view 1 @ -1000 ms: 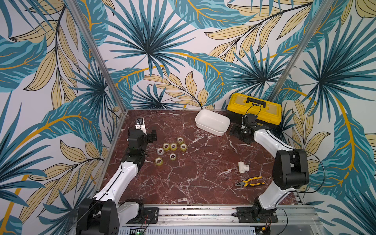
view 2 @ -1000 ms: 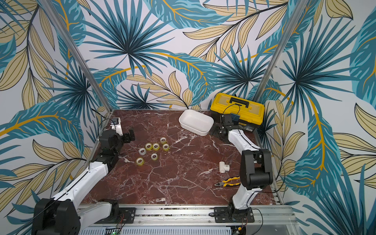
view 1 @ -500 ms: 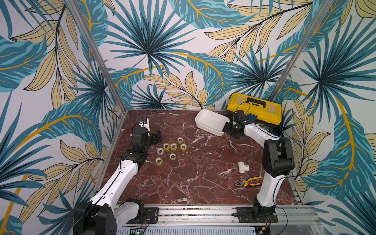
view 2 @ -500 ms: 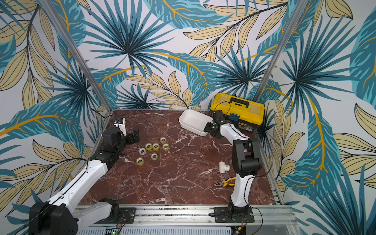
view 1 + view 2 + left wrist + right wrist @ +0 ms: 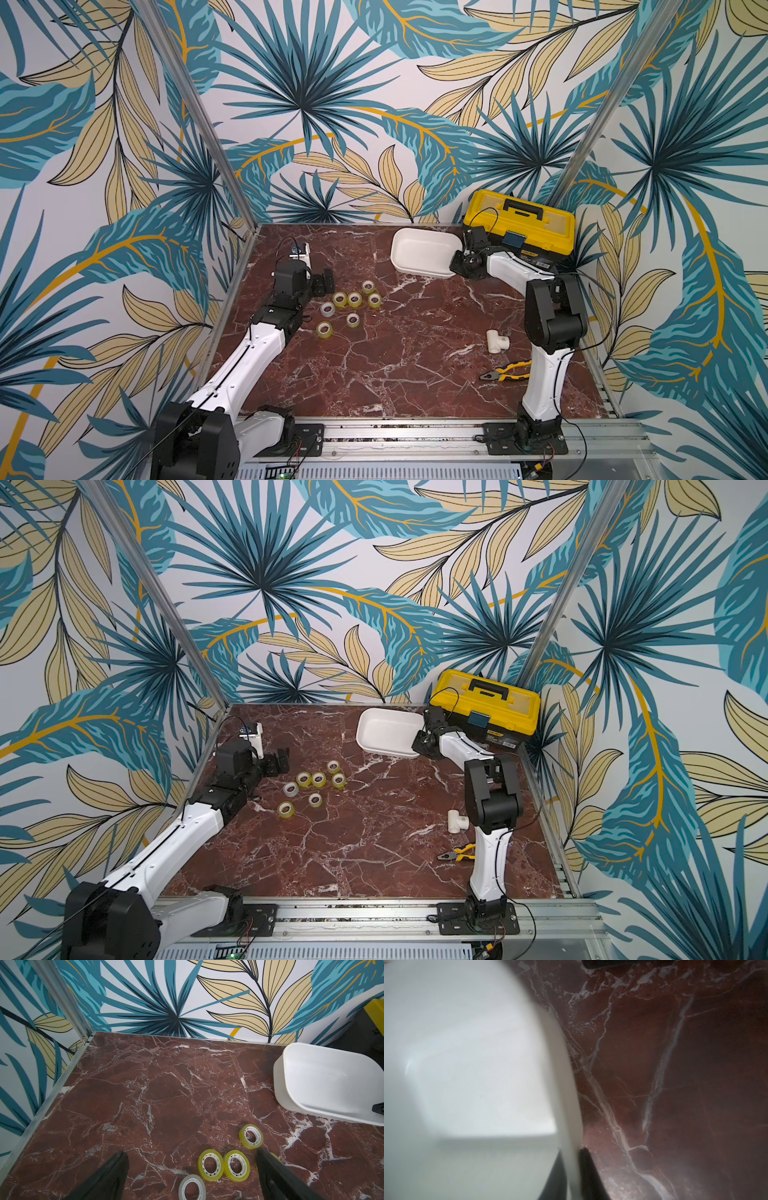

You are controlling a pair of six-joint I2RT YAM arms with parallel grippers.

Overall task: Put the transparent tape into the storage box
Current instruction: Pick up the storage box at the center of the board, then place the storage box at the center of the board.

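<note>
Since a second ago the right arm point(image 5: 509, 266) has swung from the toolbox front to the storage box's right-hand end, and its jaws, wide apart then, have closed. The left arm point(image 5: 266, 345) has reached further toward the tape.

Nearest on the counter point(image 5: 415, 374) lie yellow-handled pliers point(image 5: 505, 371). A white pipe fitting point(image 5: 497, 341) lies just beyond them, and both are beside the right arm's upright link.

Further in, on the left side, the transparent tape point(image 5: 354, 299) lies as seven loose rolls flat on the marble, mostly yellowish and one whitish, all outside the box. The left jaws stand wide apart, holding nothing, just beside the rolls. In the left wrist view several rolls show between the fingers point(image 5: 108, 1178).

Farther back the storage box point(image 5: 419, 272) sits near the rear wall. The right jaws are clamped on its wall: the right wrist view shows one of the fingers point(image 5: 556, 1176) inside the rim and one outside. To the right of it stands the yellow-and-black toolbox point(image 5: 519, 220), lid shut.
</note>
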